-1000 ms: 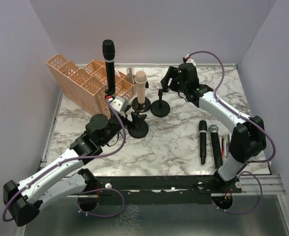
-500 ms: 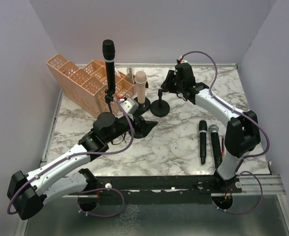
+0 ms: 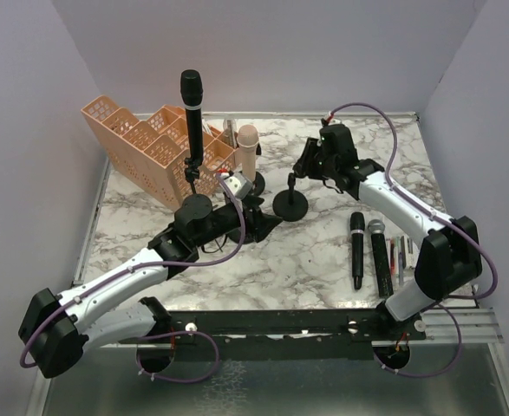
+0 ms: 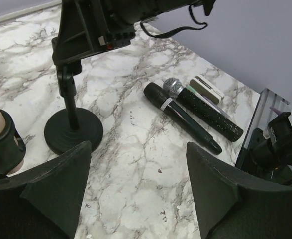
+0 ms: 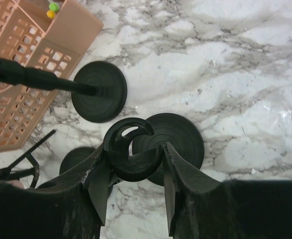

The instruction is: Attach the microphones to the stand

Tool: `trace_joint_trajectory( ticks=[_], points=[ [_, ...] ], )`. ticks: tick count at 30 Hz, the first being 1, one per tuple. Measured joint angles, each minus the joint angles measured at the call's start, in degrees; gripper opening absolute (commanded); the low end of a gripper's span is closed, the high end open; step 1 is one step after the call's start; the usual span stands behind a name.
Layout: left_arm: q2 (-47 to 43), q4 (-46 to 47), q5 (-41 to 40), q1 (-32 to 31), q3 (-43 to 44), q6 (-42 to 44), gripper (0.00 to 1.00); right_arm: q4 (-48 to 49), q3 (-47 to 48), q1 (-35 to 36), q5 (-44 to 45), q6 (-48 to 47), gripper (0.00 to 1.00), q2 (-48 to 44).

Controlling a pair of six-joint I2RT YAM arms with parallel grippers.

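The right pincer (image 5: 134,155) is closed around the black C-shaped clip (image 5: 136,172) at the top of the short black stand with a round base (image 3: 290,206). This is what has changed: a second ago this stand stood close beside the stand of the beige microphone (image 3: 248,147). Now its base sits more to the right and nearer to the arms, apart from the other stands on the white marble surface (image 3: 323,260). The left pincer (image 4: 138,148) is wide open with nothing between its fingers. Its arm has reached further toward the centre, so it now looks over the moved stand. Further out are the two microphones that have no place yet, the all-black microphone (image 3: 357,247) and the black microphone with a silver grille (image 3: 379,251). They lie side by side on the surface near the right arm, well apart from both pincers. The tall black microphone (image 3: 192,100) is already upright in its stand by the orange plastic basket (image 3: 133,139). I judge that the move brings the free clip closer to the lying microphones, so that one of them can be set into it next.
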Motion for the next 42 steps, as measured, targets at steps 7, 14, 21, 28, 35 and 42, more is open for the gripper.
trace_joint_trajectory(
  ticks=[7, 14, 21, 28, 35, 42],
  points=[
    [2.4, 0.3, 0.4, -0.4, 0.2, -1.2, 0.75, -4.0, -7.5, 0.0, -1.7, 3.7, 0.26, -8.9],
    [4.8, 0.9, 0.2, -2.2, 1.0, -2.1, 0.75, -5.4, -16.3, 0.0, -3.4, 12.0, 0.41, -18.8],
    [7.4, 1.3, -1.0, -3.5, 1.5, -2.5, 0.75, -5.4, -17.9, 0.0, -3.7, 15.6, 0.68, -20.9],
    [8.1, 1.3, -2.6, -3.9, 1.6, -2.6, 0.76, -5.6, -15.4, 0.1, -0.1, 12.6, 0.72, -24.3],
    [8.1, 1.4, -3.8, -4.0, 2.5, -2.6, 0.76, -7.8, -13.3, 0.1, 11.0, 8.5, 0.72, -27.5],
    [8.5, -1.8, -6.0, -4.1, 7.5, -2.6, 0.76, -14.1, -16.3, 0.1, 23.5, 9.1, 0.71, -27.0]
  ],
)
